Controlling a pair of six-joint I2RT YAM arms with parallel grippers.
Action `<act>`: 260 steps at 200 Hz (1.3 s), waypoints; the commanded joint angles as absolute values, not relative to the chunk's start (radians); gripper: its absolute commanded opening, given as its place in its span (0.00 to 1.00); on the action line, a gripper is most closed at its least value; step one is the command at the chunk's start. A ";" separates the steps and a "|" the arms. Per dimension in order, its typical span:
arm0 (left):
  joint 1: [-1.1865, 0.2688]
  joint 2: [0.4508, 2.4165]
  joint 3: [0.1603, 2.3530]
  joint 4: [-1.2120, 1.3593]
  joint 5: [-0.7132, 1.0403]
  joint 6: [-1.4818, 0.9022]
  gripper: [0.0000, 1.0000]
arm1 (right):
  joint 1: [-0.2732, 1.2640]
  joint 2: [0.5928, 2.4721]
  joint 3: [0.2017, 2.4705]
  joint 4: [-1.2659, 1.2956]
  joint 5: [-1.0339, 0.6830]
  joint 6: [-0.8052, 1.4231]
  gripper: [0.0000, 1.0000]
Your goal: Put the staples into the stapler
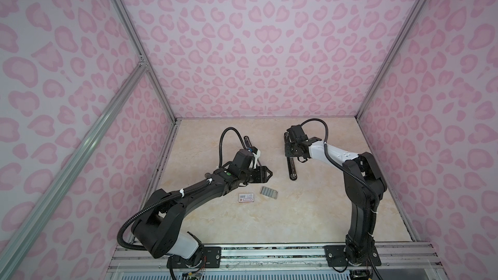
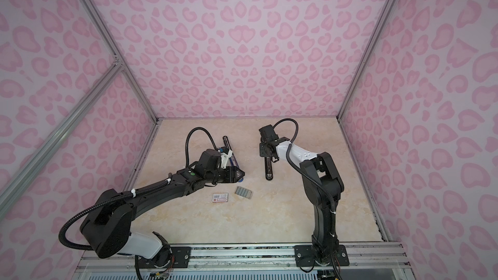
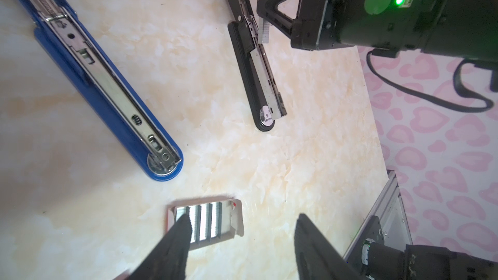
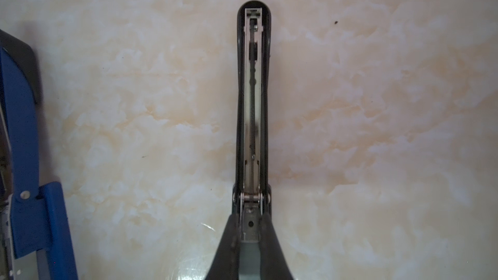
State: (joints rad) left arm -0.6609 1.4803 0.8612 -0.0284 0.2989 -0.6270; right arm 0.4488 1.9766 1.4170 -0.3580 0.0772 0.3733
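- In both top views: right gripper [image 1: 289,157] low over the hinge of the opened black stapler [image 1: 292,171], nearer to it than the left gripper [image 1: 270,175], itself above the spare staples [image 1: 269,192] on the desk [image 1: 323,211].
- Left wrist view: left gripper about half open, empty, over the open tray [image 3: 238,220]; right gripper nearly closed on one staple strip [image 3: 264,32], just beside the magazine rail [image 3: 265,76], roughly parallel to it.
- Right wrist view: strip pinched between the fingers [image 4: 231,241], long axis in line with the stapler; likely a short drop into the channel next.
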 commanded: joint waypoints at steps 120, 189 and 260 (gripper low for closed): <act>-0.661 1.470 0.848 0.002 0.299 -0.630 0.63 | 0.465 1.981 1.364 -0.325 0.099 0.383 0.12; -0.661 1.467 0.845 0.000 0.299 -0.630 0.63 | 0.472 1.956 1.364 -0.334 0.106 0.380 0.28; -0.661 1.450 0.839 -0.005 0.290 -0.632 0.63 | 0.462 2.009 1.442 -0.362 0.063 0.361 0.32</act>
